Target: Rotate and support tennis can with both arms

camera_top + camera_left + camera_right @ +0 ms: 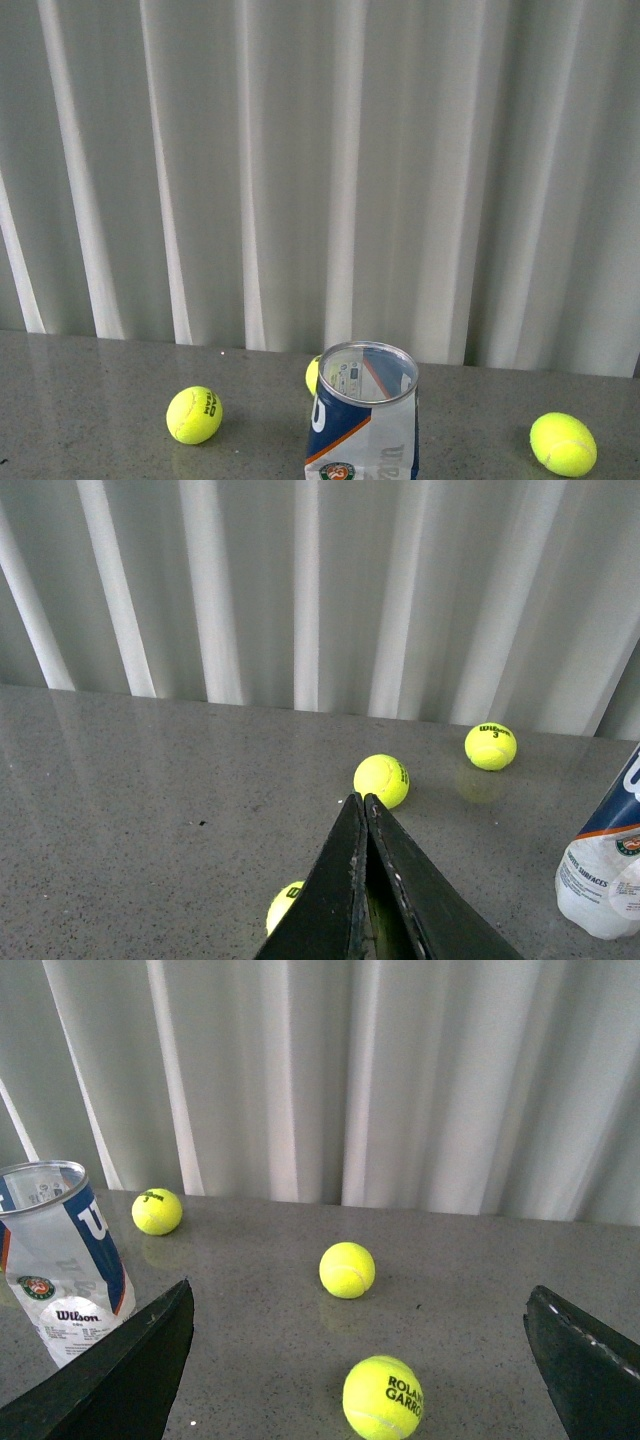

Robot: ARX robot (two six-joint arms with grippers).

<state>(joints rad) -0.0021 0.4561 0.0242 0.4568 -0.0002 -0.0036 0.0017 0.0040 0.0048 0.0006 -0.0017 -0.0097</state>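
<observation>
Left gripper (362, 810) closed, right gripper (360, 1360) wide apart.

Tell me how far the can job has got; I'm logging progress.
Nothing looks done: the tennis can stands upright and open on the table, untouched. The left gripper is shut and empty; the right gripper is open, away from the can. Gripping, rotating and supporting it all remain.

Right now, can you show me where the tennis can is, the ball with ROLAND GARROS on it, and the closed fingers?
tennis can (362, 430): front view, on its printed side wall.
Roland Garros ball (382, 1397): right wrist view, on its middle.
left gripper (362, 810): left wrist view, where the closed fingers' tips meet.
</observation>
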